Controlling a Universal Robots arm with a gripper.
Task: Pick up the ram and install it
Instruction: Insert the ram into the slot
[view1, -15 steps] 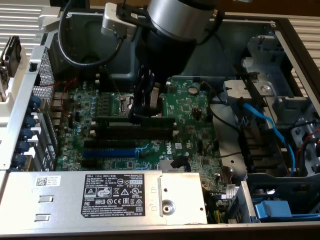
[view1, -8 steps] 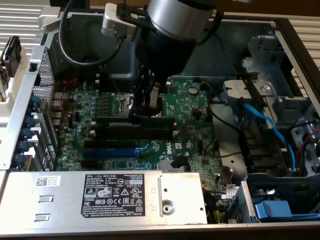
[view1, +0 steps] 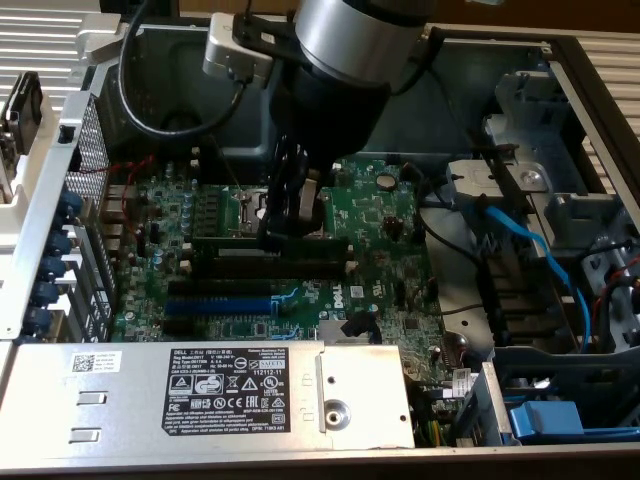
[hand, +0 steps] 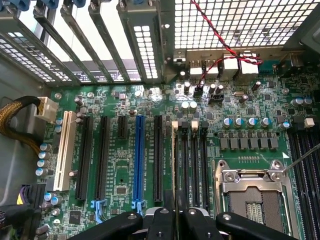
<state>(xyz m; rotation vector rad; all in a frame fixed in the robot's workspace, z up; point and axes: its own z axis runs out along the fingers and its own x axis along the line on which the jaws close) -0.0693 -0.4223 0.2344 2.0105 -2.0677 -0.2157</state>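
Observation:
The ram (view1: 225, 241) is a long dark green stick standing on edge across the motherboard, in line with the black memory slots (view1: 310, 264). My gripper (view1: 280, 232) comes down from above and is shut on the ram near its middle. In the wrist view the ram (hand: 175, 165) shows edge-on as a thin pale line running away from the gripper (hand: 175, 219), right beside the empty memory slots (hand: 195, 170) with white end clips. I cannot tell whether the ram sits fully in its slot.
A blue expansion slot (view1: 215, 303) (hand: 138, 160) and black slots lie beside the memory slots. The CPU socket (hand: 252, 195) is on the other side. A silver power supply (view1: 200, 395) borders the board, with blue cables (view1: 540, 250) at the exterior view's right. A red-and-black wire (hand: 220, 45) crosses the rear grille.

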